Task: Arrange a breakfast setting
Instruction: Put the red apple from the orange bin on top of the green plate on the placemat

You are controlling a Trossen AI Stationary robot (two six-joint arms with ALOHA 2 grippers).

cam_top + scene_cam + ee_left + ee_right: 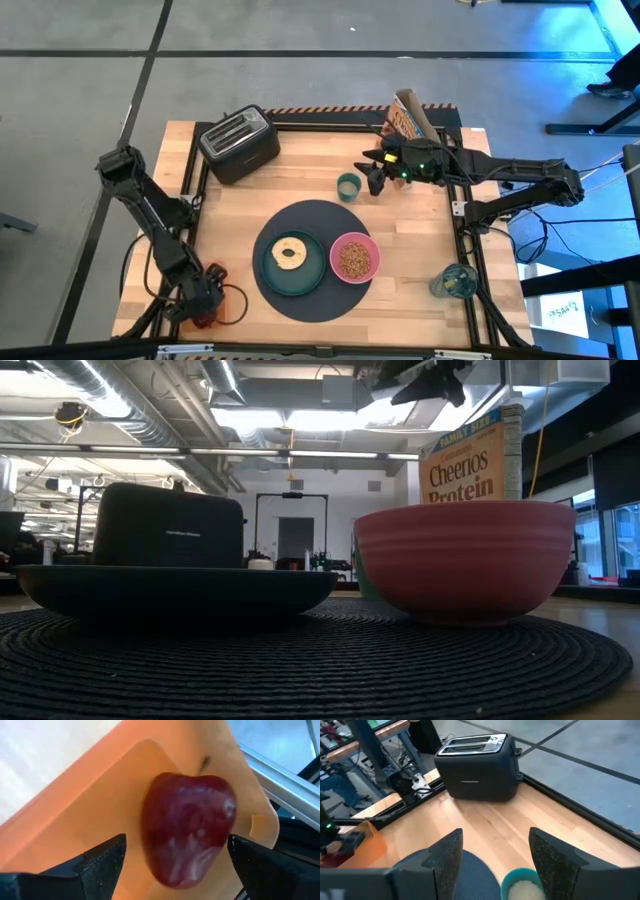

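Note:
A dark grey round mat [262,288] lies mid-table. On it rest a teal plate [275,275] carrying a bagel half [291,251] and a pink bowl [354,258] of cereal. A small green cup [348,185] stands on the wood beyond the mat. A dark red fruit [187,835] lies in an orange tray [100,795] at the near left corner. My left gripper [176,840] is open and points down over the fruit, one finger on each side of it. My right gripper [495,832] hangs open above and beside the cup [522,887].
A black toaster [240,143] stands at the far left and a cereal box [412,115] at the far right. A glass jar [455,282] sits near the right edge. Bare wood lies between toaster, cup and mat.

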